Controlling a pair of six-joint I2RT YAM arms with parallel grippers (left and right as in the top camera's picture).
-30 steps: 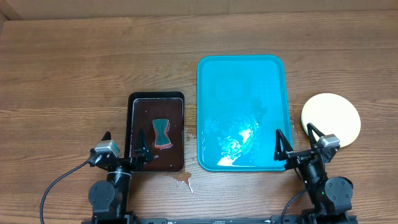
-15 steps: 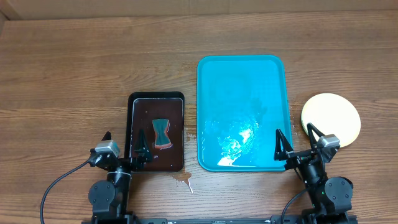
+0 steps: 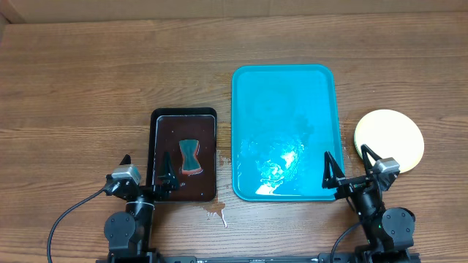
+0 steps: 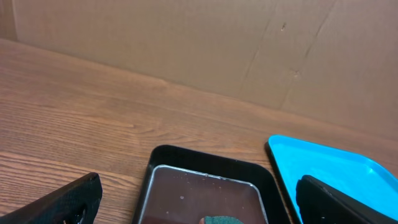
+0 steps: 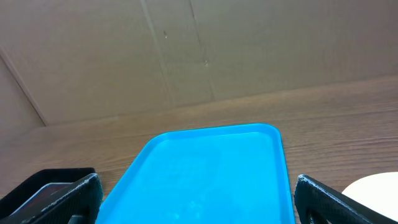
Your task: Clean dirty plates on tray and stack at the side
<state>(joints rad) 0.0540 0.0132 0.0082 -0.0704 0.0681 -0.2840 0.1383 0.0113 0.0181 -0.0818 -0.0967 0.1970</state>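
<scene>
Nothing held: left gripper (image 3: pixel 148 162) and right gripper (image 3: pixel 346 157) spread wide. Just beyond right gripper's outer finger, off the tray (image 3: pixel 284 80): plates (image 3: pixel 389 140), seemingly stacked. Probably light, stiff plastic, slick if wet; best pinched at the near rim.

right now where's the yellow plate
In the overhead view the pale yellow plate lies on the table's right side, just beside the turquoise tray and off it, a little beyond the open right hand.
</scene>
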